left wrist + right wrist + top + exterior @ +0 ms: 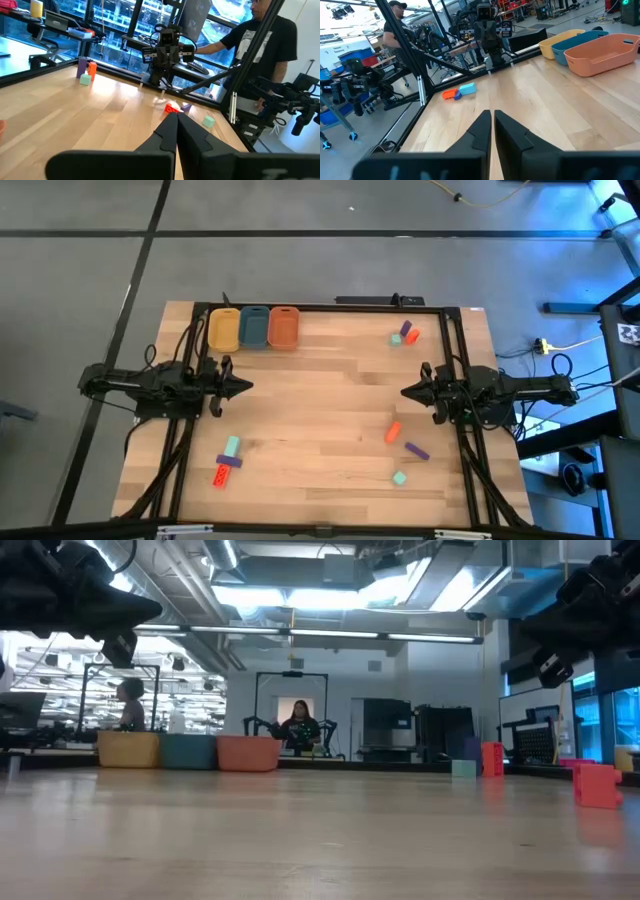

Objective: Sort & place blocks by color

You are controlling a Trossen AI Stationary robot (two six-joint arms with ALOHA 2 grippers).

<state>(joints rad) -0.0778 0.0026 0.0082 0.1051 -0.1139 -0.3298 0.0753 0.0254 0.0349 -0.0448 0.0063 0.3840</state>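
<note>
The blocks lie in three small clusters on the wooden table. A teal bar, a purple one and a red one sit near the left front. Orange, purple and teal pieces lie near the right front. Purple, orange and teal pieces lie at the far right. My left gripper hovers shut over the table's left side, and my right gripper hovers shut over its right side. The two point at each other and touch nothing.
Three tubs stand in a row at the far left edge: yellow, blue and orange. Bare wood lies between the two grippers. A black frame rail borders the table. A person stands beyond the right side.
</note>
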